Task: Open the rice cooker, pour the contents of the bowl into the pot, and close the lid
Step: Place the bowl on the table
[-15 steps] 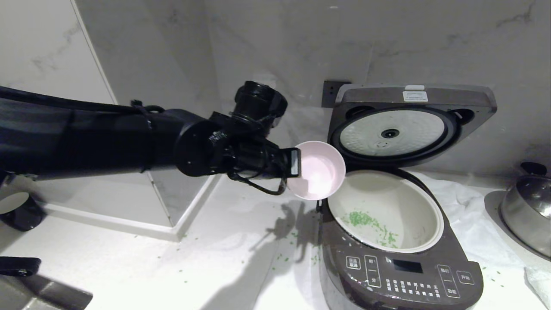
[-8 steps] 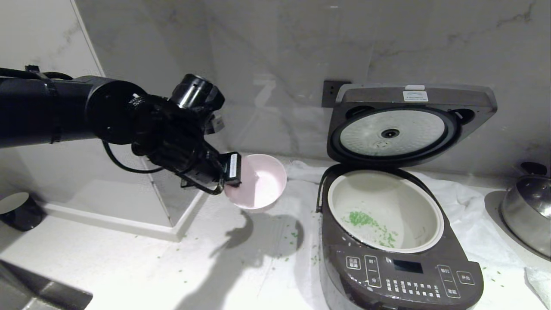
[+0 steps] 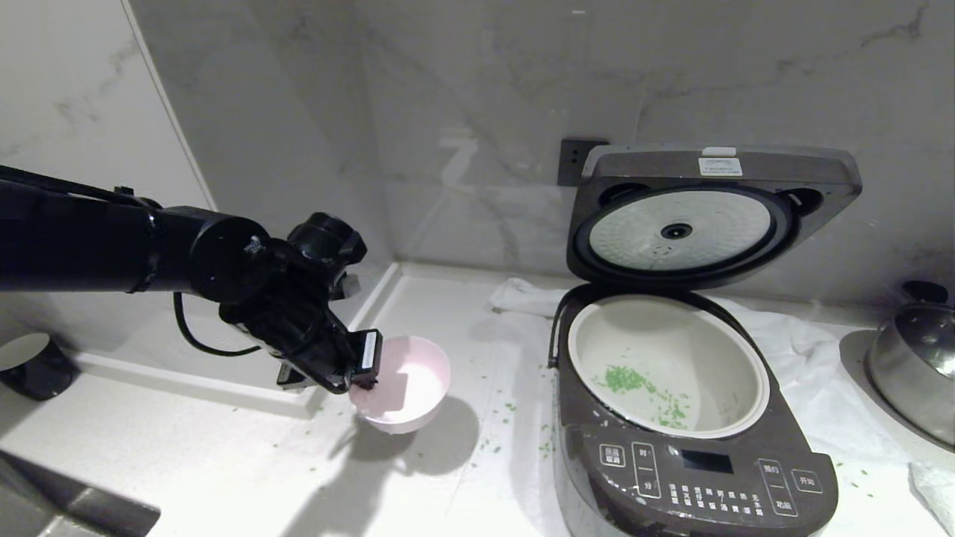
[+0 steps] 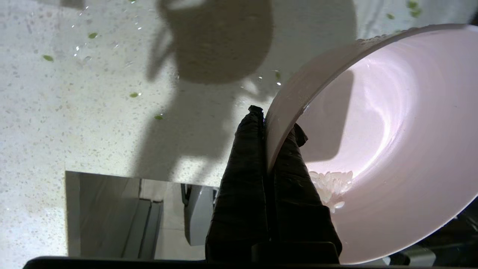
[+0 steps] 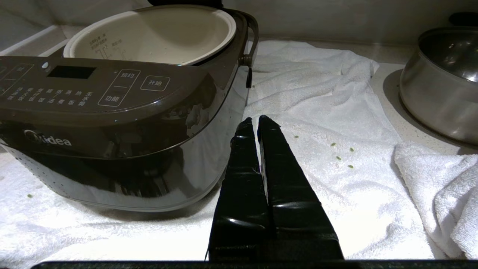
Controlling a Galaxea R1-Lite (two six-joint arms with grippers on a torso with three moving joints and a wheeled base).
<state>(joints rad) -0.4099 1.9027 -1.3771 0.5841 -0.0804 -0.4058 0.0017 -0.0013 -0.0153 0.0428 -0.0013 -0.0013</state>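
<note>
shiny steel pan (image 5: pixel 440 86) off past the fingertips | rumpled white towel (image 5: pixel 328 123) right under them | small black cup (image 3: pixel 30 365)

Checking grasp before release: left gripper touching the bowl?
Touching. Left wrist view: the left gripper is shut on the bowl, its fingers pinching the rim, one outside, one inside.

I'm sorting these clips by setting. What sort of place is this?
Most likely a home kitchen counter: a rice cooker stands open on a pale speckled countertop against a marble-look wall, with a steel pan beside it and a white towel spread underneath.
</note>
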